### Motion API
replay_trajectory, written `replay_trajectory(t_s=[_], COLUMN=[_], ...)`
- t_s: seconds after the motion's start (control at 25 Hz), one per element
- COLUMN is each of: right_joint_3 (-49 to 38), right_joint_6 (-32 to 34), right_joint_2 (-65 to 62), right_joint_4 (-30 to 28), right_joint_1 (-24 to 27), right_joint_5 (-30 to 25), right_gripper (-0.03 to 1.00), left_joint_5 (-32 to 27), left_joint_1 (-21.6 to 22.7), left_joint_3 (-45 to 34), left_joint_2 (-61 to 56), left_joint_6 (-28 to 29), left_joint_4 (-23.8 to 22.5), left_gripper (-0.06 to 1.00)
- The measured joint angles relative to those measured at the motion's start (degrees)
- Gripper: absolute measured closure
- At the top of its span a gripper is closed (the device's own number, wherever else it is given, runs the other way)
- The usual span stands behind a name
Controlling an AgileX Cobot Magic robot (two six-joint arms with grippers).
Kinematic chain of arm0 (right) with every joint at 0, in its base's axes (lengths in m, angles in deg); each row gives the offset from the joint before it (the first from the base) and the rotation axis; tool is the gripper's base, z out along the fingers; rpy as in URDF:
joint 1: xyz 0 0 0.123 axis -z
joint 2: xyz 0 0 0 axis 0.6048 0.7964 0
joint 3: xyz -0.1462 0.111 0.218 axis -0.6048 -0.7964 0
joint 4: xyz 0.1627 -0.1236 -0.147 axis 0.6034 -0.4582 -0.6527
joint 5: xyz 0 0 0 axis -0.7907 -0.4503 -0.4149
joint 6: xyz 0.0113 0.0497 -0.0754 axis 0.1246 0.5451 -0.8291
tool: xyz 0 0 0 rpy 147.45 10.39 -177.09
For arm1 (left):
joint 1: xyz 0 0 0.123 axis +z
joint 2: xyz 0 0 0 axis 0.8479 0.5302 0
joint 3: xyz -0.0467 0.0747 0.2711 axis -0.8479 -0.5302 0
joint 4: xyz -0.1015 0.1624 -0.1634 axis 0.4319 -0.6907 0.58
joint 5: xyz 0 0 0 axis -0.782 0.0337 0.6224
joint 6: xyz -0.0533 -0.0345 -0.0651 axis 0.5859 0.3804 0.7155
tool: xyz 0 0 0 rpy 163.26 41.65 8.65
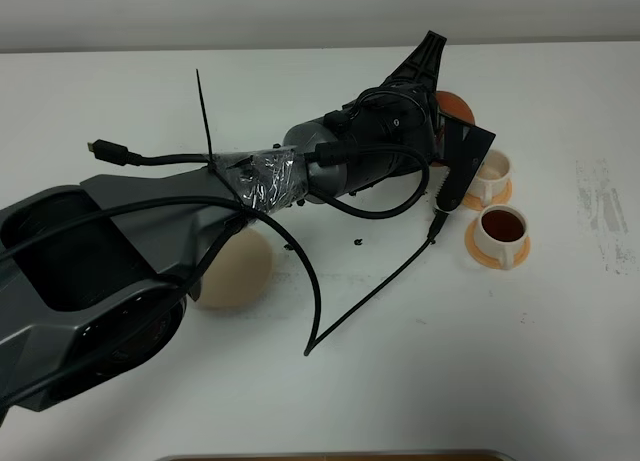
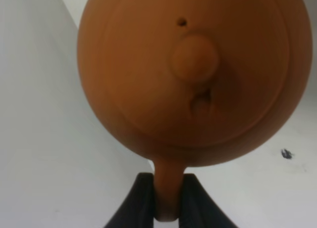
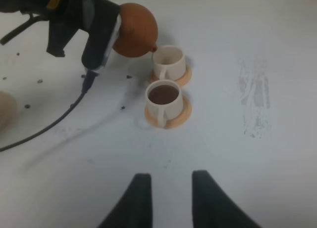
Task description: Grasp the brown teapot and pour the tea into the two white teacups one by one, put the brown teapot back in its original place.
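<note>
My left gripper [image 1: 437, 111] reaches across to the right and is shut on the straight handle of the brown teapot [image 1: 459, 105]; in the left wrist view the fingers [image 2: 143, 201] clamp the handle below the lidded pot [image 2: 193, 74]. The teapot [image 3: 136, 30] hangs tilted, its spout at the rim of the far white teacup [image 3: 168, 59] [image 1: 493, 169], whose inside looks pale. The near teacup [image 3: 163, 97] [image 1: 503, 227] holds dark tea. Each cup stands on an orange saucer. The beige coaster [image 1: 240, 273] lies bare to the left. My right gripper [image 3: 171, 198] is open and empty, short of the cups.
A loose black cable [image 1: 375, 286] hangs from the left arm down to the white table [image 1: 560, 361] between the coaster and the cups. Faint grey scuffs [image 1: 603, 206] mark the table to the right of the cups.
</note>
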Motion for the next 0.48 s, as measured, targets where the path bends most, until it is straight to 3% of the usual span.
replay_trajectory(t_s=[0.48], right_joint_3=[0.00], right_joint_6=[0.00], right_joint_2=[0.00], right_joint_4=[0.00], right_joint_1=[0.00], right_joint_5=[0.00], right_gripper=[0.74], left_joint_5=[0.74], left_joint_1=[-0.38], left_joint_3=[0.00], left_joint_2=[0.00], left_joint_6=[0.00], left_joint_4=[-3.00], left_gripper=[0.82])
